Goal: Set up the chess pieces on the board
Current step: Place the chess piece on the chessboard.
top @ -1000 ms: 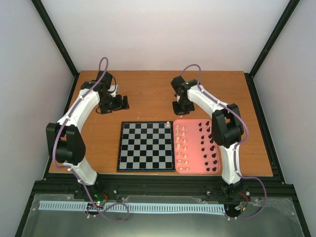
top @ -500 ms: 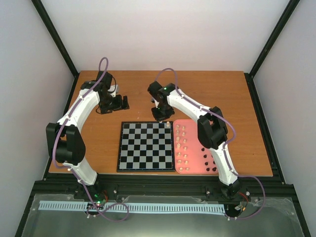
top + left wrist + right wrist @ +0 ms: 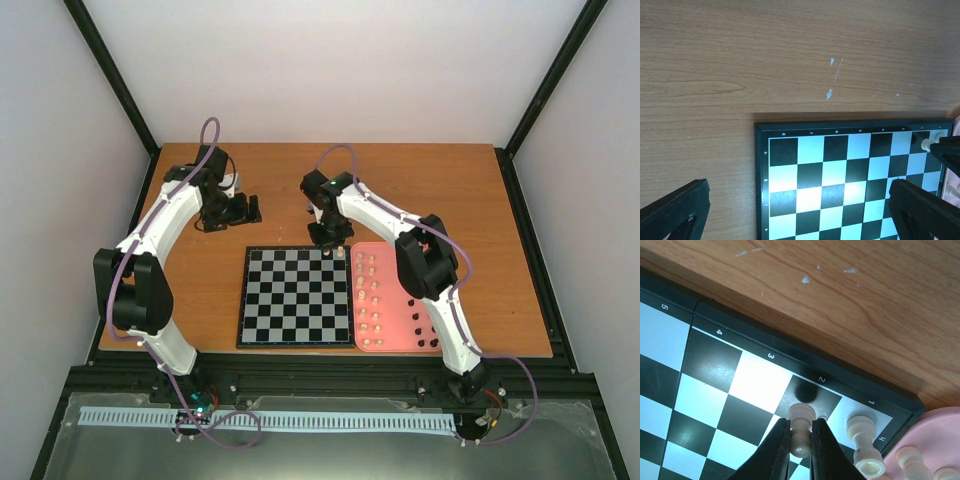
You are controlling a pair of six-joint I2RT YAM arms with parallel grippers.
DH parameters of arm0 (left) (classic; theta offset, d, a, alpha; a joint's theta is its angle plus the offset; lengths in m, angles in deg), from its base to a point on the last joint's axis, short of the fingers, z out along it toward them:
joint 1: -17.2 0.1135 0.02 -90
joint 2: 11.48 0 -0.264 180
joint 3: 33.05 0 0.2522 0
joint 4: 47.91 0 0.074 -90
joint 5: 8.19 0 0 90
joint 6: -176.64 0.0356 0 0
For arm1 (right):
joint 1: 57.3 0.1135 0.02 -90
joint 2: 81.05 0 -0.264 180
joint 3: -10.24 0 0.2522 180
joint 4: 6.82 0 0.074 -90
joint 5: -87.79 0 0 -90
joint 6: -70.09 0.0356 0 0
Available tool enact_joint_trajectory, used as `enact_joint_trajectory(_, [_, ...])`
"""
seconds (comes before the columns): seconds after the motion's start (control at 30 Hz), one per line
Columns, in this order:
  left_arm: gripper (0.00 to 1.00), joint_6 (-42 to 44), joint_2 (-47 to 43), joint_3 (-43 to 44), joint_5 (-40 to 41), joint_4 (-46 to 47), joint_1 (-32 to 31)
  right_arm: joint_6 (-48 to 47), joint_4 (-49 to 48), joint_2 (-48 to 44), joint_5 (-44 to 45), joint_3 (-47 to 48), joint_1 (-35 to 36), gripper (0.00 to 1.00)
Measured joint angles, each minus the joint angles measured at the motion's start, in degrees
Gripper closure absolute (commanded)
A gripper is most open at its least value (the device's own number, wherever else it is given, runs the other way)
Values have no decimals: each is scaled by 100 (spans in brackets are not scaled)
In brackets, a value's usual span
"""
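Observation:
The checkered board (image 3: 297,296) lies at the table's front middle. My right gripper (image 3: 801,437) is shut on a cream-white chess piece (image 3: 802,426) and holds it just above the black square of column 2 at the board's far right corner (image 3: 332,250). Another cream piece (image 3: 862,435) stands on the corner square beside it; it also shows in the top view (image 3: 340,252). My left gripper (image 3: 232,209) hovers open and empty over bare table beyond the board's far left; its fingers (image 3: 675,210) frame the board (image 3: 840,175) in the left wrist view.
A pink tray (image 3: 398,340) lies right of the board, with several cream pieces (image 3: 370,300) in its left half and several black pieces (image 3: 425,330) in its right half. The right arm reaches over the tray. Bare wood lies beyond the board.
My right arm has swung left from above the tray to the board's far right corner, carrying the cream piece, then settled lower over the column 2 square. The left arm has not moved.

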Motion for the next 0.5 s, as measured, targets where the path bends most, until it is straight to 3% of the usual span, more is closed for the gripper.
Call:
enact_joint_trajectory(0.33, [0, -2, 0, -2, 4, 17, 0, -4, 2, 116, 0, -48, 0, 95])
enact_joint_trajectory(0.5, [0, -2, 0, -2, 2, 20, 0, -7, 20, 157, 0, 11, 0, 87])
